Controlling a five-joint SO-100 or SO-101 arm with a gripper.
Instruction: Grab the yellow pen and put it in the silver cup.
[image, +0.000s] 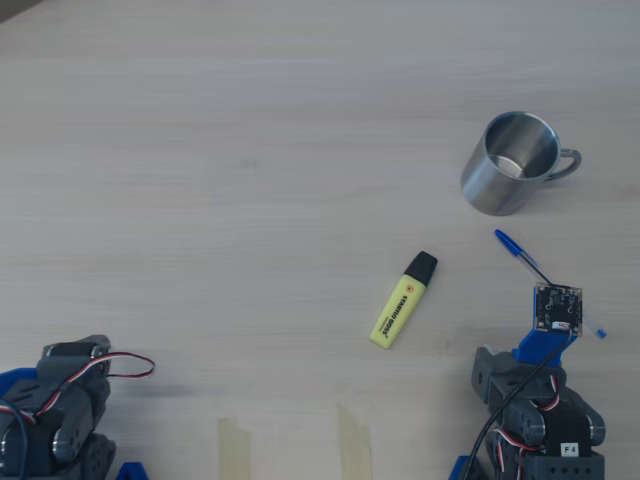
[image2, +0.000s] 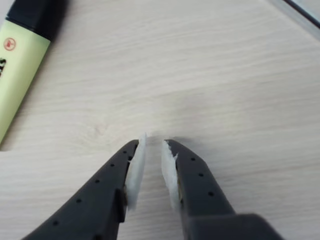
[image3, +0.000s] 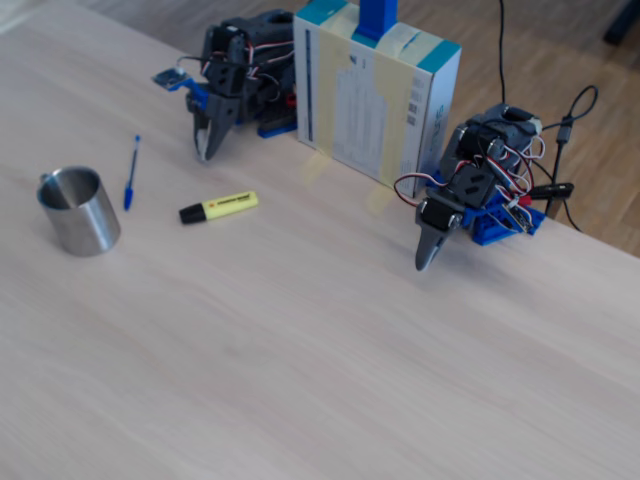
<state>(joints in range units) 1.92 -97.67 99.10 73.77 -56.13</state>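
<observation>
- Jaws (image2: 153, 142) slightly open, a narrow gap between the pads, gripping nothing, tips just above the desk (image: 250, 150).
- Yellow pen (image: 403, 300) lies flat on the desk, left of arm and silver cup (image: 510, 163).
- Cup upright, empty; blue pen (image: 523, 256) near it.

Open tabletop (image: 250, 130) across the whole middle and far side in the overhead view. Bare wood all round yellow pen (image: 404, 299); clear above. Blue ballpoint (image: 522, 251) lying between yellow pen and silver cup (image: 511, 163), near the cup's handle side. Cup mouth open, unobstructed. Carton (image3: 375, 95) standing at the tabletop's edge, behind.
</observation>
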